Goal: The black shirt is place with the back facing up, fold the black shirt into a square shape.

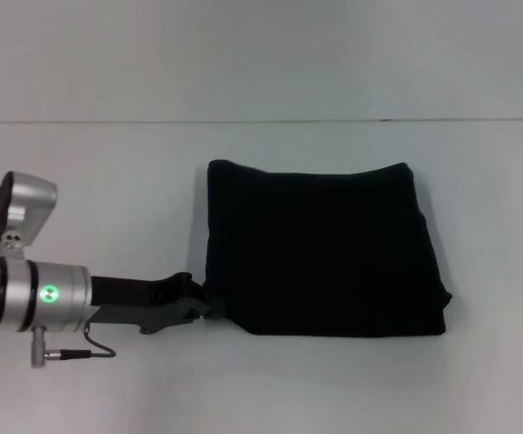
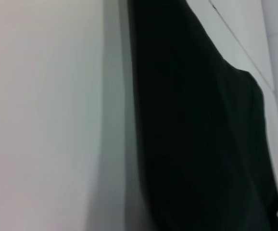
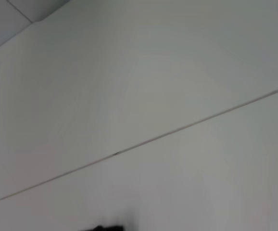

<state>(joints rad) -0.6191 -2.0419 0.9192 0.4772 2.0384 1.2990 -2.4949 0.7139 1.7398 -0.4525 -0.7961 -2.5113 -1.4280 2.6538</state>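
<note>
The black shirt (image 1: 320, 249) lies flat on the white bench (image 1: 90, 172), a bit to the right of the middle. It is already folded into a shape close to a square, with a straight far edge and a slightly lumpy near right corner. No white letters show on top.

The left pincer (image 1: 203, 303) reaches in low from the left and sits right at the shirt's near left corner. Its tips touch the cloth edge there. It may be pinching that corner, but black on black makes it hard to see; the tips are pressed together. The left wrist view shows only the dark cloth (image 2: 201, 125) close up beside the bare bench. The right pincer is not in the head view at all, and its own camera sees mostly the bench.

The shirt looks soft, light and floppy. It will bend and sag anywhere it is not held, and the layers could slide apart if tugged hard. A corner or a folded edge is the best place to grab, taking all the layers together. Lifting from the middle would likely make it bunch up and spoil the square.
</note>
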